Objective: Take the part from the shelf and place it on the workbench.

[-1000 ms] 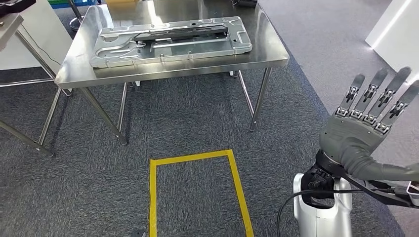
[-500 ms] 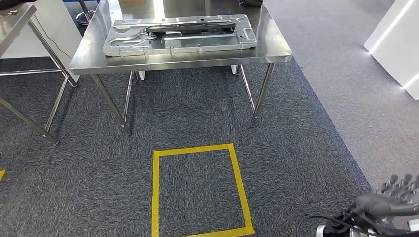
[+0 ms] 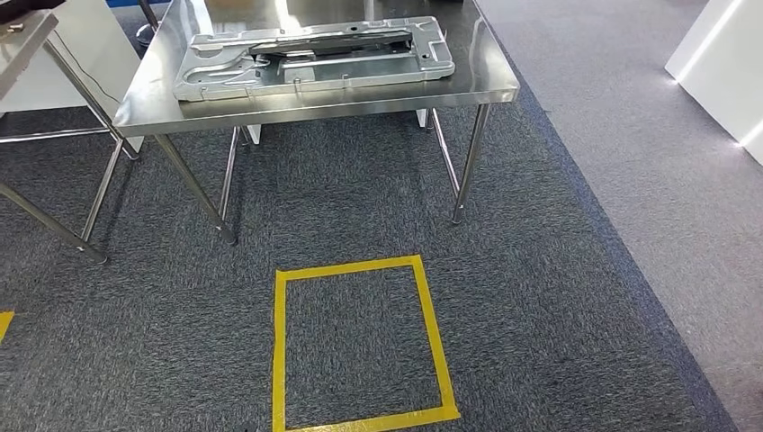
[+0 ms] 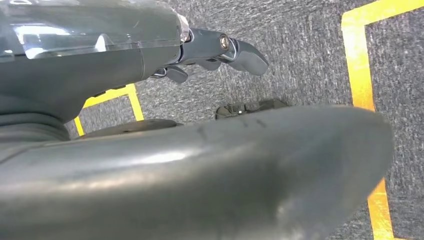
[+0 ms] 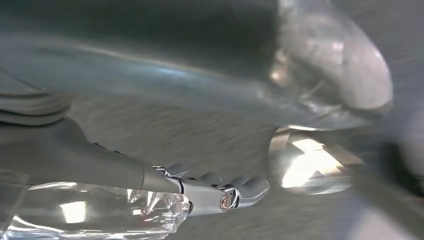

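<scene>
The part (image 3: 310,56), a flat stamped grey metal panel with ribs and cutouts, lies on the steel workbench (image 3: 486,85) at your frame's top, long axis left-right. Your left hand (image 4: 215,50) and right hand (image 5: 220,192) hang empty, fingers loosely extended.

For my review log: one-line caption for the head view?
Flat metal part lying on steel workbench, yellow tape square on carpet in front.

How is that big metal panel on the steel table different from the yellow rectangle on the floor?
The metal panel is a solid grey stamped sheet with ribs and cut-outs; the yellow rectangle is a flat tape outline with bare carpet inside. The panel lies raised on the steel table; the rectangle sits on the dark carpet in front of it. The panel runs long side across the head view; the rectangle runs long side away. Both are roughly rectangular.
</scene>
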### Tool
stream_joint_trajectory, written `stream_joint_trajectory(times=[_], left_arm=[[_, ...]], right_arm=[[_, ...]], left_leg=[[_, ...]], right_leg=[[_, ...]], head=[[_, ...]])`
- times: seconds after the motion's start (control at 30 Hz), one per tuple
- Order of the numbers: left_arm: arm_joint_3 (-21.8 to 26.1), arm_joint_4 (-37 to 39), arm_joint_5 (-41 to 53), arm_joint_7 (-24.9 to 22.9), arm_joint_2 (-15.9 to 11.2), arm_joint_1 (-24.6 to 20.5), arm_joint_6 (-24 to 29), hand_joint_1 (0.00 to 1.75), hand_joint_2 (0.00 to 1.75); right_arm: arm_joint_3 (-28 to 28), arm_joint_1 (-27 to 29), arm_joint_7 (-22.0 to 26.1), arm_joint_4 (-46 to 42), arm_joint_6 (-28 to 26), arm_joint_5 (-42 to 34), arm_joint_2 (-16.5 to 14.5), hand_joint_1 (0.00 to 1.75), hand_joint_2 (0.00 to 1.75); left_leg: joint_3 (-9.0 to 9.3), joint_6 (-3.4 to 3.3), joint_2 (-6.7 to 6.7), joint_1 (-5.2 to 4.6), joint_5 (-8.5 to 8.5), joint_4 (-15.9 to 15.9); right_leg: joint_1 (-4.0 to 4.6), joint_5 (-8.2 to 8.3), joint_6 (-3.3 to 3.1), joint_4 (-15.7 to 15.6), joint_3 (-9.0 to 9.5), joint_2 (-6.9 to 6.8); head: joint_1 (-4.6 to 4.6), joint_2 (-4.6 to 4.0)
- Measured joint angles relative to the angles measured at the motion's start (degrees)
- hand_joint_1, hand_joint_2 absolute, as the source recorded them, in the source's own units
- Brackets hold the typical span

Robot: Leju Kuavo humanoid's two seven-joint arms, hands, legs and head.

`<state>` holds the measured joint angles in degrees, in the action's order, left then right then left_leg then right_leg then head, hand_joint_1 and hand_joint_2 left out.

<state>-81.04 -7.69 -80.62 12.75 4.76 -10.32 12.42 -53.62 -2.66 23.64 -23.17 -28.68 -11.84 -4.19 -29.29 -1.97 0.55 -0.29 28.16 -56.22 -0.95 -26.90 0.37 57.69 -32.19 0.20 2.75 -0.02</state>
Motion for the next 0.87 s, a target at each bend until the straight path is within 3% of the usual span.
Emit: stream_joint_trajectory(times=[0.1, 0.23, 0.37, 0.47, 0.53, 0.63, 0.87], left_arm=[[-0.01, 0.0, -0.47, -0.08, -0.01, 0.03, 0.22, 0.0, 0.0], [-0.04, 0.0, -0.52, -0.23, -0.04, 0.05, 0.32, 0.0, 0.0], [-0.42, 0.0, -0.35, -0.76, -0.02, 0.01, -0.09, 0.0, 0.0], [-0.62, 0.0, -0.46, -1.03, -0.02, 0.07, -0.33, 0.0, 0.0], [-0.7, 0.0, -0.74, -1.12, -0.02, 0.27, -0.4, 0.0, 0.0], [-0.72, 0.0, -1.23, -1.14, -0.01, 0.69, -0.4, 0.0, 0.0], [-1.09, 0.0, -0.91, -1.35, 0.0, 1.11, -0.01, 0.0, 0.0]], right_arm=[[1.02, -0.35, -7.61, 4.18, -2.99, 6.18, -0.42, 0.0, 0.0], [7.18, -0.37, -19.5, 7.89, -0.28, 19.98, -0.78, 0.0, 0.0], [21.45, -0.29, -36.58, 10.58, 12.58, 39.87, -0.74, 0.0, 0.0], [31.16, -0.33, -44.55, 11.57, 23.28, 46.92, -0.92, 0.0, 0.0], [36.21, -0.28, -46.96, 11.92, 26.58, 49.4, -1.28, 0.0, 0.0], [41.11, -0.13, -47.28, 12.16, 27.11, 50.92, -1.7, 0.0, 0.0], [45.12, -0.21, -43.29, 12.3, 23.47, 52.61, -1.78, 0.0, 0.0]], left_leg=[[0.0, 0.54, -0.01, 0.17, -0.17, 0.15], [-0.04, 1.64, -0.02, 0.38, -0.29, 0.22], [-0.08, 2.0, -0.01, 0.4, -0.31, 0.18], [-0.13, 1.99, -0.02, 0.36, -0.3, 0.09], [-0.16, 1.99, -0.03, 0.35, -0.3, 0.03], [-0.2, 1.97, -0.03, 0.34, -0.28, -0.03], [-0.34, 1.91, -0.03, 0.34, -0.24, -0.23]], right_leg=[[0.15, 0.05, -0.23, 0.03, -0.04, -0.07], [0.3, 0.11, -0.34, 0.1, -0.09, -0.07], [0.29, 0.13, -0.33, 0.12, -0.1, -0.06], [0.24, 0.16, -0.29, 0.12, -0.08, -0.09], [0.22, 0.17, -0.27, 0.12, -0.08, -0.11], [0.21, 0.19, -0.24, 0.12, -0.09, -0.1], [0.22, 0.21, -0.21, 0.11, -0.12, -0.11]], head=[[0.0, 0.0], [0.0, 0.0], [0.0, 0.0], [0.0, 0.0], [0.0, 0.0], [0.0, 0.0], [0.0, 0.0]])
